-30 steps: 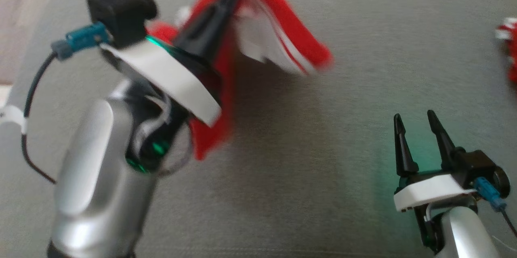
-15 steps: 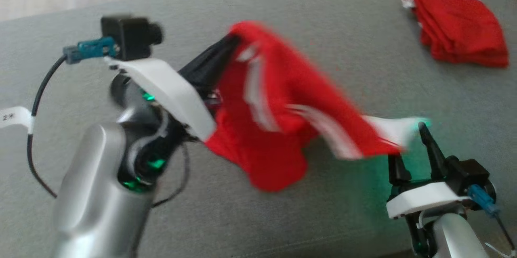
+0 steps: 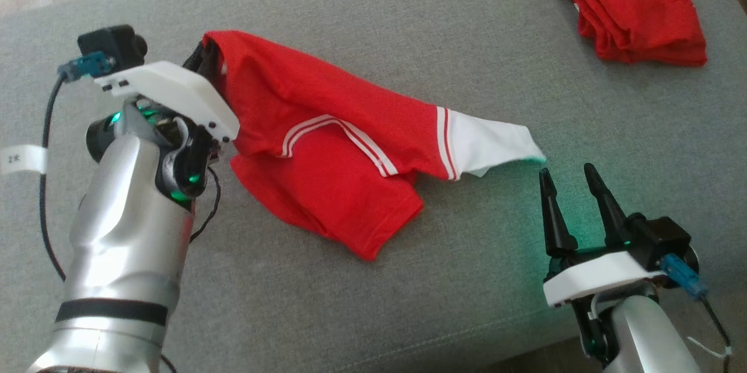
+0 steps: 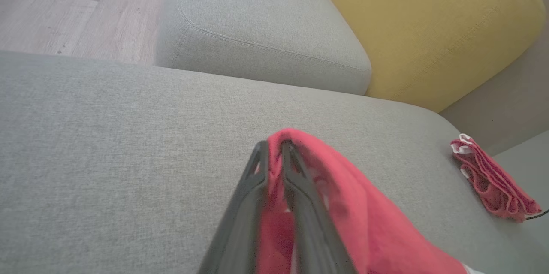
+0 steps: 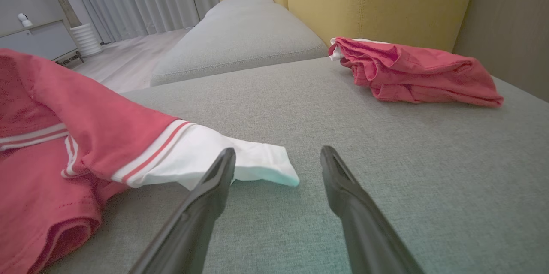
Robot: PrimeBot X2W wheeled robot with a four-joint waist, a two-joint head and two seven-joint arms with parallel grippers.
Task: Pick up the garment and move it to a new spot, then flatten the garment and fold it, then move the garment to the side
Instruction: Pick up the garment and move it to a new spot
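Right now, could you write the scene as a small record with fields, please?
surface: grey sofa seat
garment: red shirt with white sleeve, lying crumpled, not flat
left gripper: nearly shut on the garment's raised edge
right gripper: open, empty, near the white sleeve
also there: folded red clothes, far right corner

the red-and-white cotton shirt [image 3: 327,145] lies midway on the grey fabric sofa seat [image 3: 408,23]; the folded red garment pile [image 3: 636,11] sits behind, far right.

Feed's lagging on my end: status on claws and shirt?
Left claw pinching shirt edge, raised. Right claw open, near white sleeve. Shirt rumpled on sofa. Red pile far right, out of the path.
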